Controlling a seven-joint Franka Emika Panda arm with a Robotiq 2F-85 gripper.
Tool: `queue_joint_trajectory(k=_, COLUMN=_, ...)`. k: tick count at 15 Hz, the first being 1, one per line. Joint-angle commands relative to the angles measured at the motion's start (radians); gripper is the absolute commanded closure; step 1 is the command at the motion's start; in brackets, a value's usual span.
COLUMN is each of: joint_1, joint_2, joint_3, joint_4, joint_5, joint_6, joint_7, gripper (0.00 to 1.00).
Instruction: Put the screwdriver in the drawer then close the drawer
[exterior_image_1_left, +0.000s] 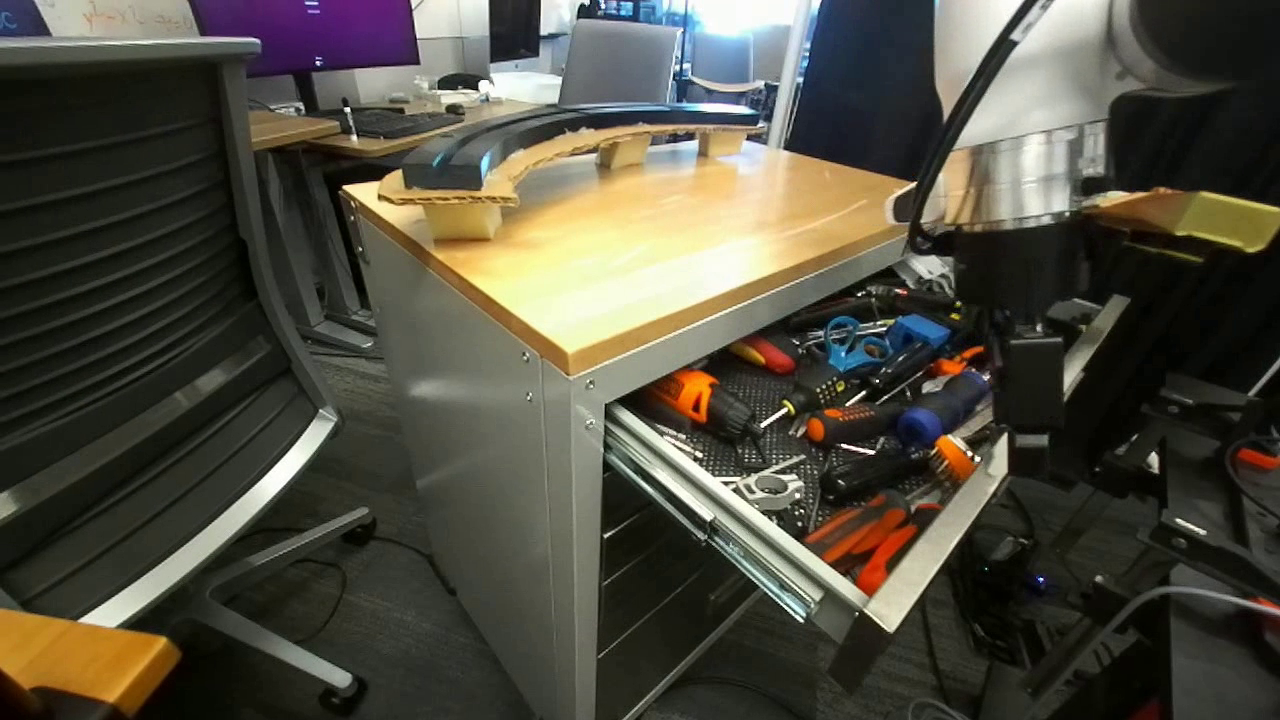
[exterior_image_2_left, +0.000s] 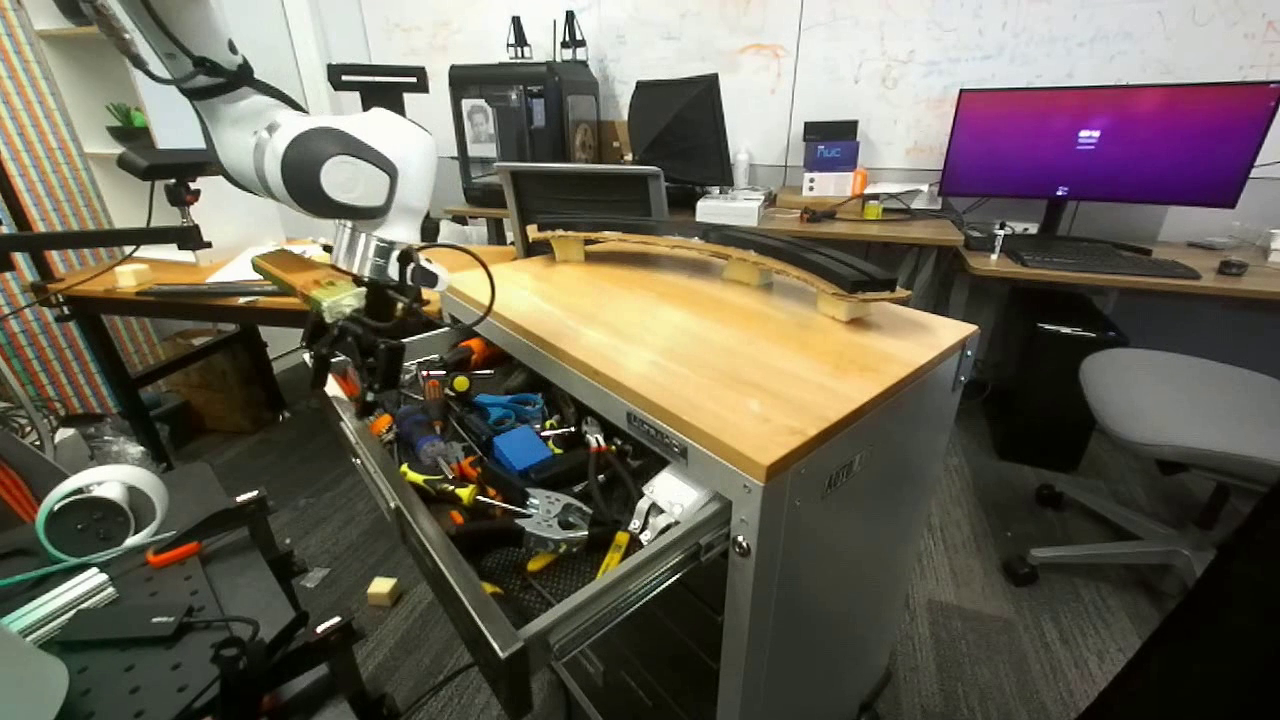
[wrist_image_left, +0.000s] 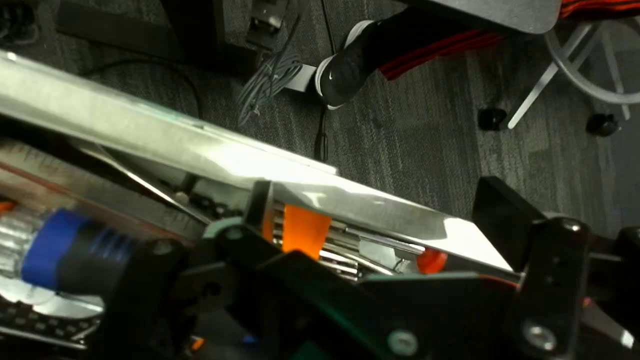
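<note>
The arm (exterior_image_2_left: 412, 155) reaches in from the upper left in an exterior view, bends at its wrist and carries the end effector (wrist_image_left: 380, 212) pointing down, out past the drawer-side edge of the tabletop (exterior_image_1_left: 650, 250). The end effector is released: in the wrist view its fingers (wrist_image_left: 500, 220) stand wide apart, and the bright front lip of the drawer (exterior_image_1_left: 943, 535) runs slantwise through the gap between them. Whether either finger touches the lip I cannot tell.

The drawer juts out from under that edge, crowded with tools on a black textured liner. An orange-and-black tool (exterior_image_1_left: 705, 395) lies near one tabletop corner; a yellow knife (exterior_image_2_left: 614, 552) lies towards the other corner of the same edge. Between them are blue scissors (exterior_image_1_left: 855, 353) and a blue block (exterior_image_2_left: 522, 448).

Several dark-handled tools lie among these at differing angles; which, if any, is the screwdriver I cannot tell, so its place and the direction of its long axis are unclear.

Along the tabletop's opposite edge, a curved black rail (exterior_image_2_left: 800, 260) rests on cardboard (exterior_image_2_left: 735, 252) above pale blocks (exterior_image_2_left: 845, 306).
</note>
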Motion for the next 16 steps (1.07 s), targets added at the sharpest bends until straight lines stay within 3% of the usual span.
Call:
queue_joint_trajectory(k=1, joint_1=0.045, joint_2=-0.161, joint_3=0.01, joint_4=-0.161, joint_5=0.064, joint_6=0.065, joint_7=0.185, gripper=0.0)
queue_joint_trajectory(k=5, joint_1=0.086, joint_2=-0.243, joint_3=0.018, joint_4=-0.212, joint_5=0.011, joint_6=0.052, joint_7=0.462, gripper=0.0)
queue_joint_trajectory(k=6, joint_1=0.085, joint_2=-0.233, joint_3=0.015, joint_4=-0.208, joint_5=0.003, joint_6=0.056, joint_7=0.521, gripper=0.25)
queue_joint_trajectory(k=7, joint_1=0.08, joint_2=-0.206, joint_3=0.011, joint_4=-0.193, joint_5=0.003, joint_6=0.057, joint_7=0.529, gripper=0.25)
queue_joint_trajectory(k=8, joint_1=0.073, joint_2=-0.156, joint_3=0.003, joint_4=-0.167, joint_5=-0.016, joint_6=0.067, joint_7=0.523, gripper=0.32)
queue_joint_trajectory(k=13, joint_1=0.051, joint_2=0.045, joint_3=-0.043, joint_4=-0.033, joint_5=-0.106, joint_6=0.124, joint_7=0.4, gripper=0.72)
queue_joint_trajectory(k=15, joint_1=0.077, joint_2=0.108, joint_3=-0.071, joint_4=0.041, joint_5=-0.237, joint_6=0.056, joint_7=0.452, gripper=0.87)
queue_joint_trajectory(k=16, joint_1=0.146, joint_2=0.119, joint_3=-0.121, joint_4=0.078, joint_5=-0.339, joint_6=0.004, joint_7=0.526, gripper=0.94)
